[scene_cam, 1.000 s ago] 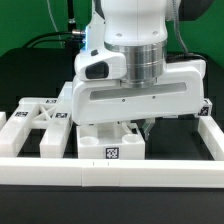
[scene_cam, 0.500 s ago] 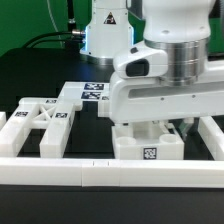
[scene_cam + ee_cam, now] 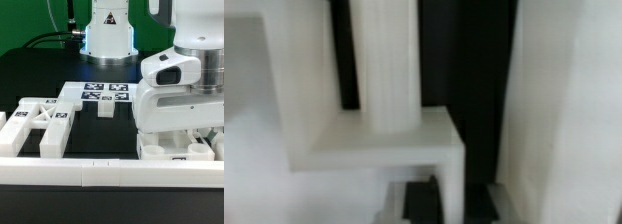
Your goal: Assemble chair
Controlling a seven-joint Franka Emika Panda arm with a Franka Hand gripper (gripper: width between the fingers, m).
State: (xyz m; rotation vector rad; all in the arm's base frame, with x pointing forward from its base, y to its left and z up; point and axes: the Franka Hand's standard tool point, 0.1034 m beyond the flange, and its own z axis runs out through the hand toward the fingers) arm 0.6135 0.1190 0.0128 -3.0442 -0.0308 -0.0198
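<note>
My gripper (image 3: 190, 130) hangs low at the exterior view's right, its big white hand covering most of the chair's chunky slab (image 3: 168, 150). The slab lies just behind the front rail, and its marker tag (image 3: 181, 158) peeks out below. The fingers are hidden there. In the wrist view the gripper (image 3: 434, 203) shows as a dark blur, shut, against a white block (image 3: 393, 145) with a post (image 3: 381, 60) rising from it; a bit of the white slab is seen between the jaws. The X-braced panel (image 3: 35, 125) lies at the exterior view's left. A small square post (image 3: 104, 109) lies in the middle.
Low white border rails run along the front (image 3: 80, 172) and the exterior view's right side (image 3: 216, 146). The marker board (image 3: 100, 92) lies flat behind the small post. The arm's base (image 3: 108, 30) stands at the back.
The hand has slid from the middle toward the exterior view's right along the front rail, and the tagged slab has moved right with it. The marker board and small post have come into view.
</note>
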